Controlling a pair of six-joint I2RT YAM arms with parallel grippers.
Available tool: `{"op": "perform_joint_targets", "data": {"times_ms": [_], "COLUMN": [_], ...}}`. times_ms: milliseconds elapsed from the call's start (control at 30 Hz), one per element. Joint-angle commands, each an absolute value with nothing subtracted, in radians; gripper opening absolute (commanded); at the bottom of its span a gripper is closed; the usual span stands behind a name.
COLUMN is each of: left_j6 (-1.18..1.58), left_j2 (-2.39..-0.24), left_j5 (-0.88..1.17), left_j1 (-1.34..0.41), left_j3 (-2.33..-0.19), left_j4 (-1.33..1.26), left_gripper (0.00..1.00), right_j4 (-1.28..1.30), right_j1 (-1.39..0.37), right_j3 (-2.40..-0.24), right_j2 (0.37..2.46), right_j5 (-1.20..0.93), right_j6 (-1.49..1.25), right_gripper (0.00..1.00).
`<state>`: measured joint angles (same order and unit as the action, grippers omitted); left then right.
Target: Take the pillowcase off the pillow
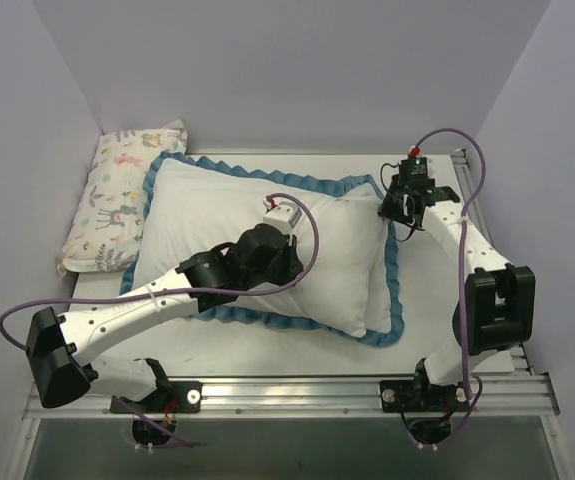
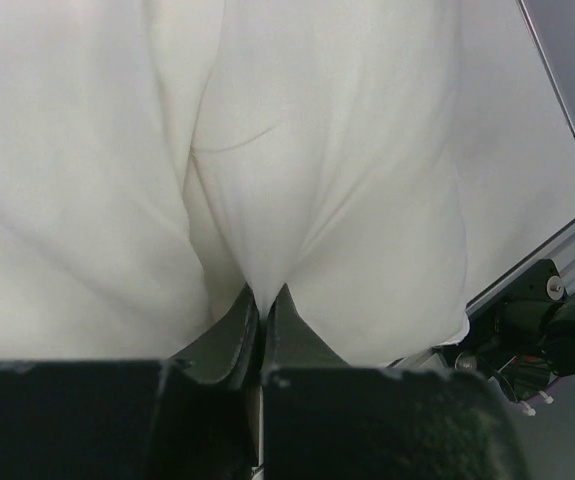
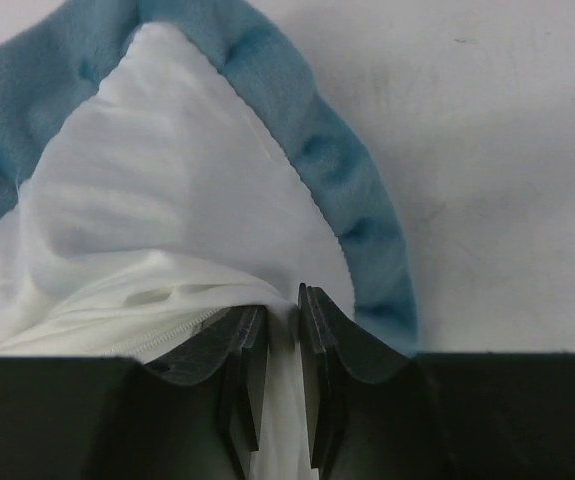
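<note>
White cloth faces up on the pillowcase (image 1: 199, 212), which lies flat on the table (image 1: 437, 300) with its blue ruffled trim (image 1: 398, 285) showing around the edges. Its long axis runs left to right across the table, with the right end tilted a little toward the arms' bases. It is plump with the pillow, which the cloth hides. One short end lies just beside the small pillow with pastel animal prints (image 1: 117, 205) at the far left, and the other points toward the right arm.

The left gripper (image 2: 264, 295) reaches over the middle of the cover. Its fingers are pressed together on a raised fold of white fabric, and creases fan out from the pinch. Whether that fold is the cover alone or also takes in the pillow beneath cannot be told from the wrist view.

The right gripper (image 3: 282, 300) sits at the far right corner of the pillowcase, where the trim curves round. Its fingers (image 3: 319, 330) are drawn in close on a strip of white cloth just inside the trim, and a stitched seam runs off to the left of them.
</note>
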<state>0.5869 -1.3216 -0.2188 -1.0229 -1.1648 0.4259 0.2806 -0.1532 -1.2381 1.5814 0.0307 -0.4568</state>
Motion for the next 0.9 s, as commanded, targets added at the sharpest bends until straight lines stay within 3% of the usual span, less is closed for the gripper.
{"op": "perform_joint_targets", "data": {"times_ms": [0, 200, 300, 433, 533, 733, 867], "left_j6": [0.614, 0.624, 0.630, 0.635, 0.640, 0.634, 0.629], "left_j2": [-1.229, -1.201, -1.207, -1.229, -1.252, -1.307, -1.328], "left_j5": [-0.265, -0.291, -0.310, -0.351, -0.397, -0.426, -0.420], "left_j1": [-1.037, -1.049, -1.055, -1.057, -1.054, -1.039, -1.035], "left_j3": [-1.147, -1.169, -1.190, -1.239, -1.279, -1.383, -1.419], "left_j4": [0.534, 0.545, 0.545, 0.545, 0.543, 0.526, 0.523], "left_gripper": [0.00, 0.00, 0.00, 0.00, 0.00, 0.00, 0.00], "right_j4": [0.218, 0.203, 0.192, 0.186, 0.181, 0.183, 0.184], "right_j1": [-0.089, -0.058, -0.029, -0.003, 0.060, 0.107, 0.150], "right_j3": [-1.328, -1.356, -1.359, -1.341, -1.325, -1.290, -1.281], "right_j2": [1.632, 1.692, 1.692, 1.646, 1.603, 1.473, 1.442], "right_j5": [0.008, -0.182, -0.279, -0.339, -0.385, -0.407, -0.434], "right_j6": [-0.508, -0.543, -0.569, -0.610, -0.646, -0.692, -0.716], "right_gripper": [0.21, 0.25, 0.31, 0.60, 0.75, 0.85, 0.86]}}
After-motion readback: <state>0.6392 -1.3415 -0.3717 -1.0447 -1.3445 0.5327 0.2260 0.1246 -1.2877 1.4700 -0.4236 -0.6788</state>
